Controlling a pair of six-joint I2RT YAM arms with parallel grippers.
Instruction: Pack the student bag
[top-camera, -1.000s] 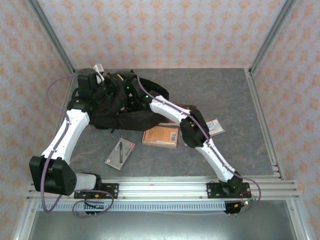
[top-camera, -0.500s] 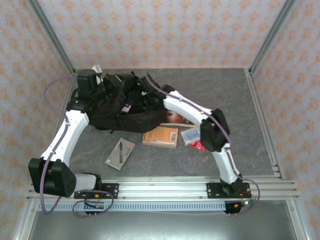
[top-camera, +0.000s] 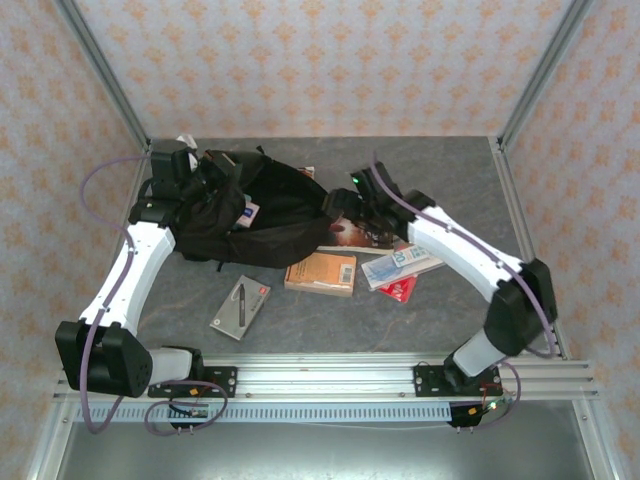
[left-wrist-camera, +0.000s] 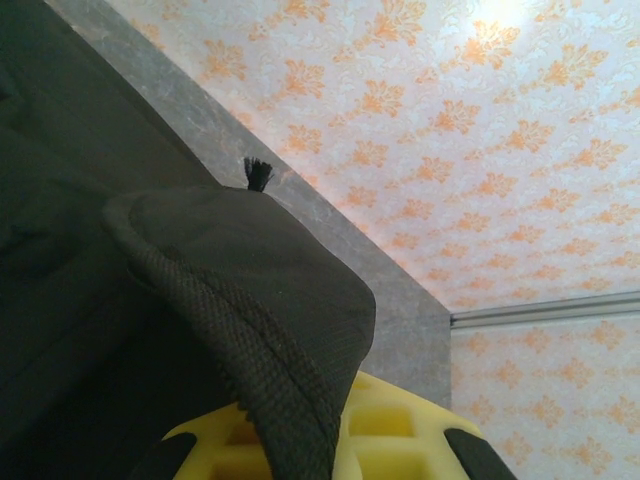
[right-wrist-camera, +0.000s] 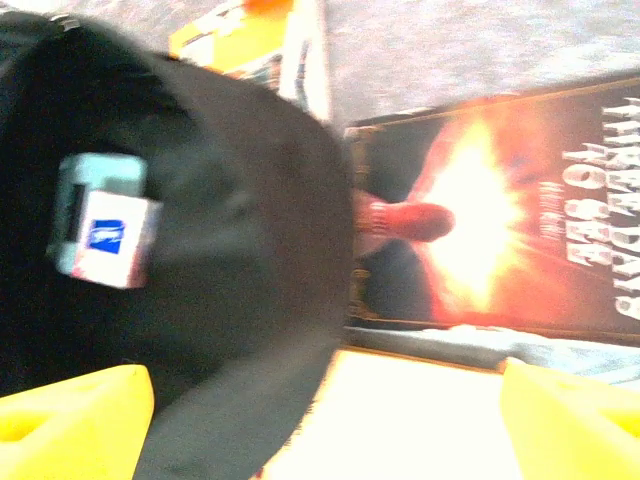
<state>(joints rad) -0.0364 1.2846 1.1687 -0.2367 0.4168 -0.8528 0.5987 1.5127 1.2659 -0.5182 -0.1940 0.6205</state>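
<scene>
At the far left of the bench (top-camera: 450, 180) we see the student bag (top-camera: 250, 210) gripped by the closed left claw (top-camera: 212, 172), the right claw (top-camera: 338, 205) wide and empty, books (top-camera: 320, 273) lying unpacked nearby.

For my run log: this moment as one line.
left gripper shut on backpack | right gripper open beside backpack and dark book | orange book on table

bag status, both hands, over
Left hand shut on bag fabric. Right hand open by bag edge, above dark book. Bag lies on table, orange book beside it.
</scene>
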